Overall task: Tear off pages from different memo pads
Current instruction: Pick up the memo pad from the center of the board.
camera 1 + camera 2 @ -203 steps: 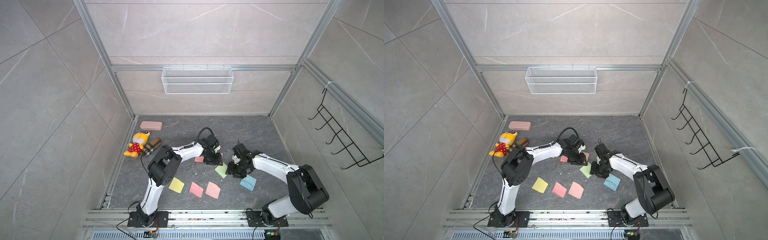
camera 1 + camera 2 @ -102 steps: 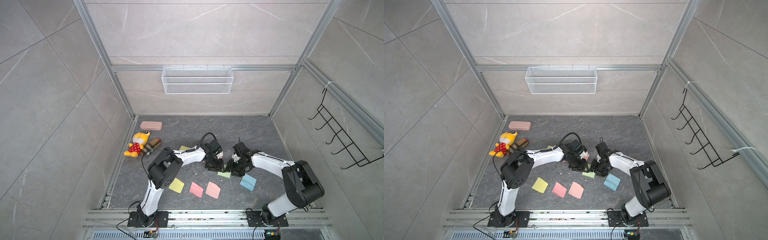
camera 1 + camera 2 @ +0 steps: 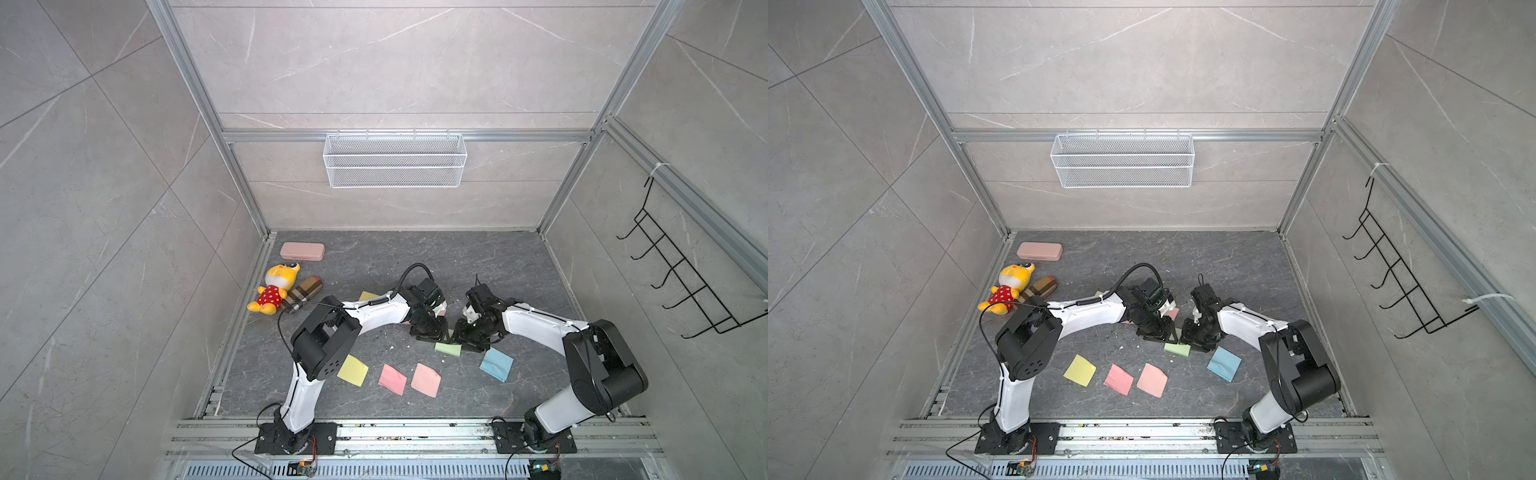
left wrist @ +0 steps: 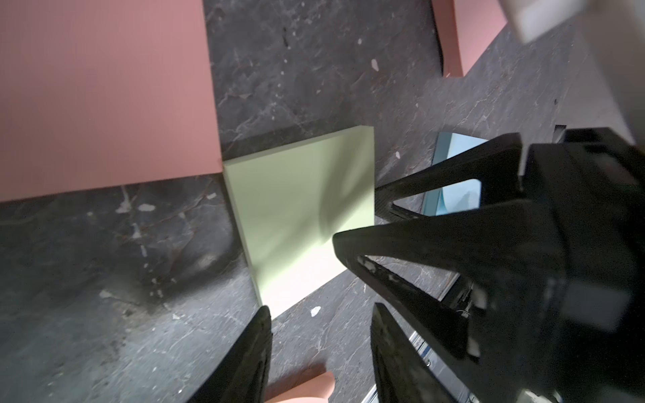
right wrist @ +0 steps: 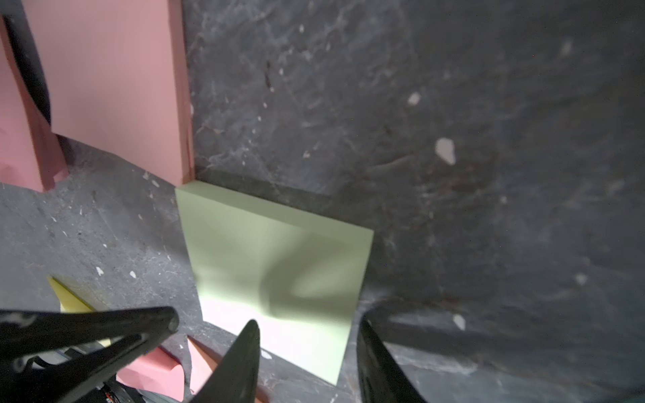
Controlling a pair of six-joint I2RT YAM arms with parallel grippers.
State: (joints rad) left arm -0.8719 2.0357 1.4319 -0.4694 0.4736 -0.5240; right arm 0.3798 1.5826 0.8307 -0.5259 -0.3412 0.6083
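Two matched arms: left arm (image 3: 374, 316), right arm (image 3: 536, 328). White link shells, black joint housings (shoulder blocks the bulkiest), black base plates (image 3: 324, 438). Black cable (image 3: 417, 264) looped at left wrist. Tapered black gripper fingers (image 4: 251, 356), scuffed white in spots.

top views high, looking down on whole scene; wrist views close, sharing green pad (image 4: 300, 209).

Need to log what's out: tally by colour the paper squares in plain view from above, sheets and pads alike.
yellow sheet: 1
pink sheet: 1
salmon sheet: 1
green pad: 1
blue pad: 1
Total: 5
Left out: a yellow corner and a pink corner, both half hidden by the left arm.
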